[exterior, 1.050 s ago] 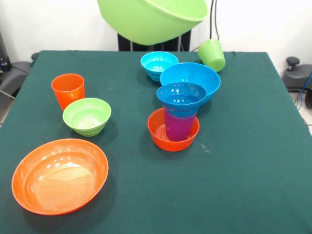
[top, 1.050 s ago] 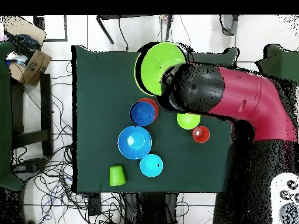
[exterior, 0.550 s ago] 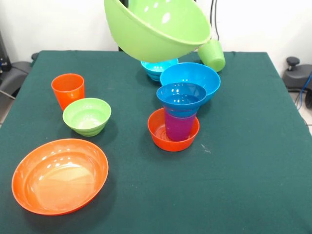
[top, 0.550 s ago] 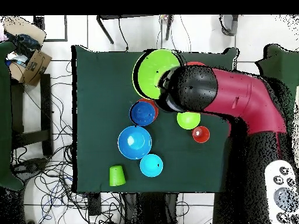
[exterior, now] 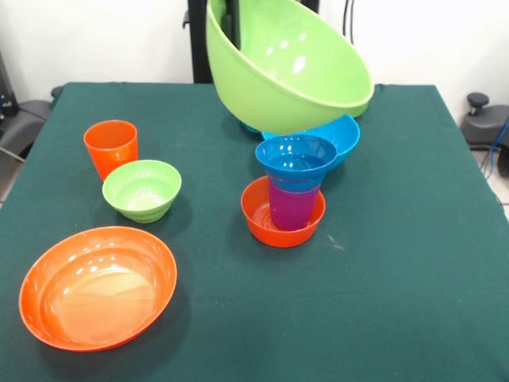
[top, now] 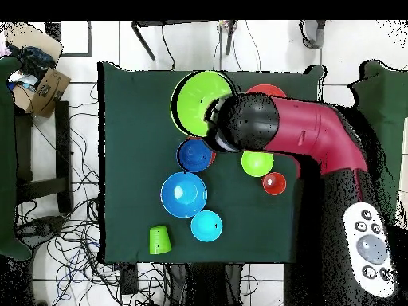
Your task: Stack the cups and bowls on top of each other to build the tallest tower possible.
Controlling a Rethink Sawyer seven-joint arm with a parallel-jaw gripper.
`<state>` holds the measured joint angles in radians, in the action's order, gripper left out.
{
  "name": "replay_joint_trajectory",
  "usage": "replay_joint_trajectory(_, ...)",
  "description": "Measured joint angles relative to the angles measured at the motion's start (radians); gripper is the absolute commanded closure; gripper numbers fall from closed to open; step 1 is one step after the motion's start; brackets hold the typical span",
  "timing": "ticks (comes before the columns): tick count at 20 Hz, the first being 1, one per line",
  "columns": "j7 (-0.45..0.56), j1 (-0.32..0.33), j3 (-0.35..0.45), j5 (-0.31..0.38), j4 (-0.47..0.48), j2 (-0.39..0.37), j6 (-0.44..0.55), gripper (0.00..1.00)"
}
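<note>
Tower-building stands at three pieces near the middle of the green-clothed table: a small glossy orange plastic bowl as base, a purple plastic tumbler upright inside it, and a small dark blue bowl seated on the tumbler's mouth, so the stack flares like a funnel. A large lime green plastic bowl hangs in the air above and in front of it, steeply tilted with its opening turned sideways; that lean suggests it is carried by its rim, probably toward the stack as the next, widest layer. The claw of the red and black arm is clamped on the bowl. A large blue bowl sits just behind the stack. Apart to one side stand an orange tumbler, a small lime bowl and a large orange bowl.
</note>
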<state>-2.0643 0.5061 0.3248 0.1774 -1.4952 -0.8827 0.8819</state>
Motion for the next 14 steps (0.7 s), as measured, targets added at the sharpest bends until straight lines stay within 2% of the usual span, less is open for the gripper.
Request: replay_joint_trajectory(14,0.000,0.030,0.060,0.023,-0.067,0.049,-0.017,1.00)
